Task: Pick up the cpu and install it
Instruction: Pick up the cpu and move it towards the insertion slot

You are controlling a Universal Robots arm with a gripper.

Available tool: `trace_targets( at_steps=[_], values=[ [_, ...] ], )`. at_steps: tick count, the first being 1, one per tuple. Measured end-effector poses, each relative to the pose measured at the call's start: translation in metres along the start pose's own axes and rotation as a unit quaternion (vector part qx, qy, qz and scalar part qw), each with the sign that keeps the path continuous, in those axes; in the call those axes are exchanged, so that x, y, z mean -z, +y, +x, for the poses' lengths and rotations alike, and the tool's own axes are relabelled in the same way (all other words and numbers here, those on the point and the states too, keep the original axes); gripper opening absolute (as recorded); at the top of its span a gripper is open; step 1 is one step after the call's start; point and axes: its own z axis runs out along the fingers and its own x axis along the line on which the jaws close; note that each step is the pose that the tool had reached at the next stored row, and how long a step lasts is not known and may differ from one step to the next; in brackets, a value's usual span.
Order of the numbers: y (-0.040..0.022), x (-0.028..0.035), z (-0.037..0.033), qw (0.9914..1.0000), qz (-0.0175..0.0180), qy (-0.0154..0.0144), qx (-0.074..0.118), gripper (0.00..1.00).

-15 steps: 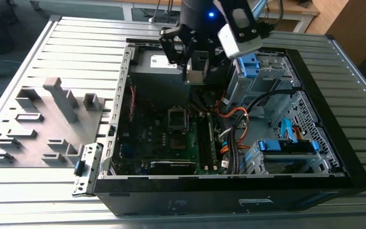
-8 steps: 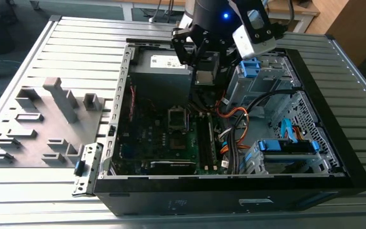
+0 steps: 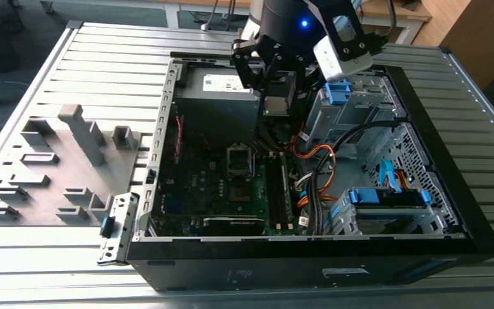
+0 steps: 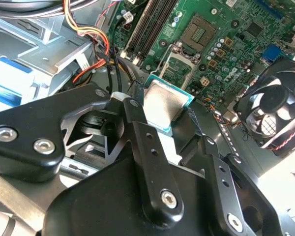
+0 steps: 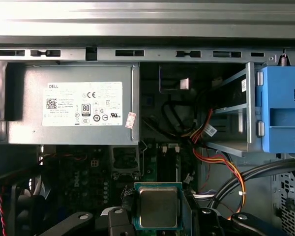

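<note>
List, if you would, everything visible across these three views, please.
Slatted metal table: one, silver-grey, under everything.
Open tower computer case: one, black, lying on the table.
Printed-circuit motherboard: one, green, inside the case.
Metal-framed cpu socket: one, silvery, on the motherboard.
Box-shaped power supply: one, grey with a white label, at one end of the case.
Plastic drive brackets: two, blue, case's side at the exterior view's right.
Round cooling fan: one, black, beside the motherboard.
Wire bundle: several wires, orange, yellow, black, between motherboard and brackets.
Moulded fixture tray: one, grey, table at the exterior view's left.
Thin square metal-topped cpu: one, silver-grey, held over the case.
Gripper: one, black, shut on the cpu.
</note>
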Motion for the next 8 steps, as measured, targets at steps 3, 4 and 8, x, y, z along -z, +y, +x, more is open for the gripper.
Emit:
trace_targets(
  at_steps=[3,4,8],
  values=[
    [-0.0001,-0.0031,0.0,1.0,0.0,0.0,0.0,0.47],
    [-0.0002,-0.0032,0.0,1.0,0.0002,0.0001,0.0,0.47],
    [-0.0002,-0.0037,0.0,1.0,0.0,0.0,0.0,0.47]
  ],
)
